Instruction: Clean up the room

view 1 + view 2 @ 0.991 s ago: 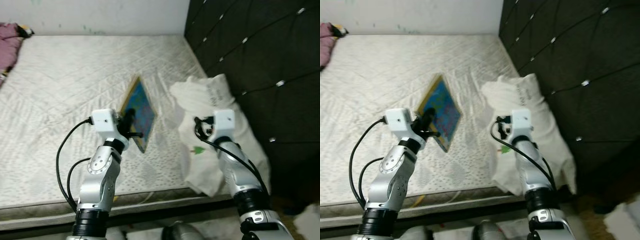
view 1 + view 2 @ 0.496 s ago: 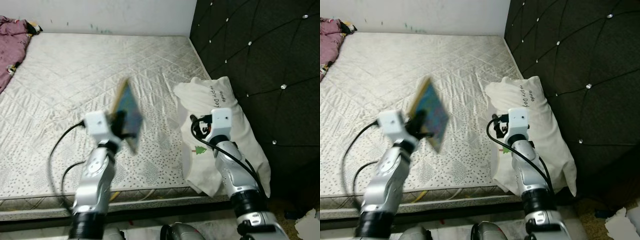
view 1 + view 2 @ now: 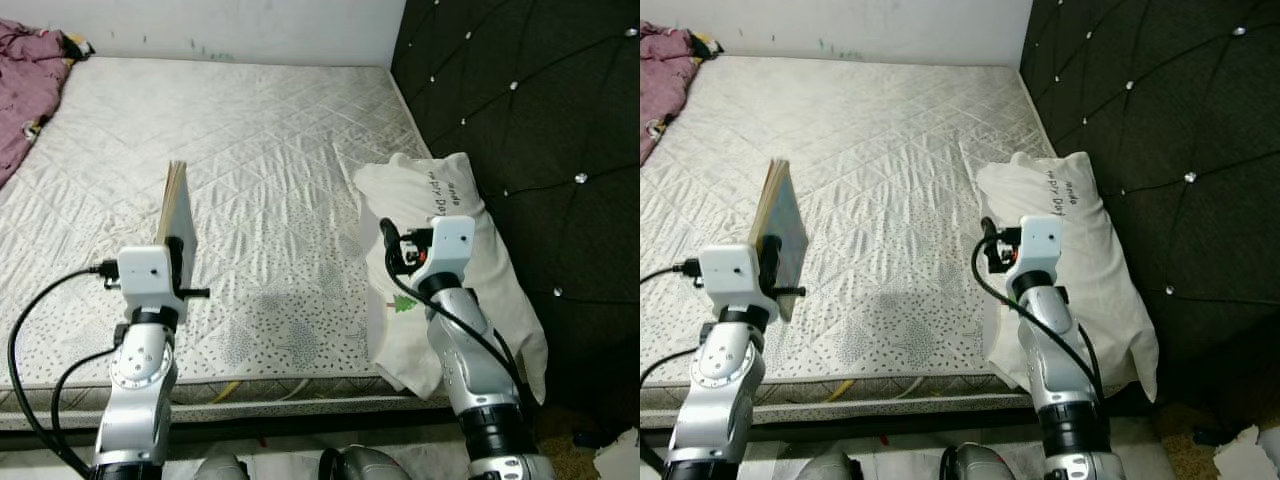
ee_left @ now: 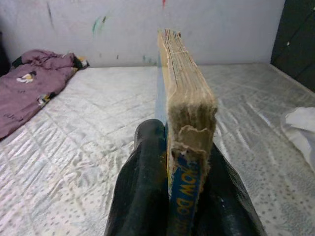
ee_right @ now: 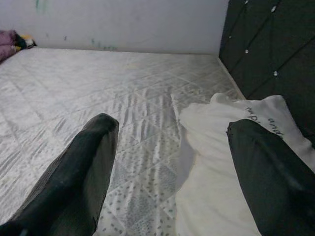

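Left gripper [image 4: 170, 196] clamped one worn book [image 3: 176, 215], held upright on edge above the mattress [image 3: 270, 180]. Right gripper [image 5: 170, 182] hung with fingers wide apart, empty, over one white pillow [image 3: 455, 260]; purple clothing [image 3: 30, 70] lay at the far corner.

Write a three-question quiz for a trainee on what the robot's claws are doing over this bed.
1. True or false: the left claw is shut on the book, held on edge above the mattress.
2. What lies against the dark padded headboard? A) white pillow B) folded towel C) backpack
3. Fill in: the right claw is ____, hovering by the mattress edge near the pillow.

Key:
1. True; the book's worn spine faces the wrist camera.
2. A
3. open; its two black fingers stand wide apart with nothing between them.
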Available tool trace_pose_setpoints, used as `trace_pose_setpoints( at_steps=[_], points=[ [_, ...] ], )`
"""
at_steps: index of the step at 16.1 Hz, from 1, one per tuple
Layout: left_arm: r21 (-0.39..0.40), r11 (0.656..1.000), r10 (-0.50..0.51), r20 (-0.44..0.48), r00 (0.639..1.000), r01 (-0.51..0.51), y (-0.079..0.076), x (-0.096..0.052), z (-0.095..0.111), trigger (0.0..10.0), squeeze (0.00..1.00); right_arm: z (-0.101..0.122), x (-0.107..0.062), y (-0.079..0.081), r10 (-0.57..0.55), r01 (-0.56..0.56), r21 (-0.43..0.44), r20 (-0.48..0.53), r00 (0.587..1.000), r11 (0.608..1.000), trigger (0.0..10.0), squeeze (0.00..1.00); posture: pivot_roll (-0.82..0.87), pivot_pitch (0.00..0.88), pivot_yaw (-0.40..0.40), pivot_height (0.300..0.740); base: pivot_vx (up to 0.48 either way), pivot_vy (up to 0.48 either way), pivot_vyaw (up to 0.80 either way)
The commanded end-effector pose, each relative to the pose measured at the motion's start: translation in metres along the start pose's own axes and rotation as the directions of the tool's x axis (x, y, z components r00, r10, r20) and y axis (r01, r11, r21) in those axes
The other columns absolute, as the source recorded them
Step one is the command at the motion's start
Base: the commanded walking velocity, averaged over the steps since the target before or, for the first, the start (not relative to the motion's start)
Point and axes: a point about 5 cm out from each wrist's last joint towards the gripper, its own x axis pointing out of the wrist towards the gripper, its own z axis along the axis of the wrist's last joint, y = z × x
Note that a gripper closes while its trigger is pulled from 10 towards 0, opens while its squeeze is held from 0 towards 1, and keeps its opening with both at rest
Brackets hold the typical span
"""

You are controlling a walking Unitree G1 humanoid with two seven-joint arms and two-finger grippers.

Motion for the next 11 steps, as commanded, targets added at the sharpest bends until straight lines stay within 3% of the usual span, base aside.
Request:
trace_pose_setpoints(
  at_steps=[1, 11],
  points=[
    [0.02, 1.0, -0.007, 0.079, 0.997, 0.005, -0.0019, 0.0014, 0.0169, 10.0, 0.0, 0.0046, -0.002, 0.0009, 0.012, -0.012, -0.009, 0.016, 1.0, 1.0, 10.0, 0.0, 0.02, 0.053, -0.05, 0.74, 0.0, 0.0, 0.0],
    [-0.003, 1.0, 0.002, 0.07, 0.998, -0.002, -0.0042, 0.004, 0.0161, 10.0, 0.0, 0.0049, -0.002, 0.0032, 0.035, -0.035, -0.007, -0.002, 0.999, 0.999, 10.0, 0.0, 0.02, 0.057, -0.053, 0.74, 0.0, 0.0, 0.0]
  ],
)
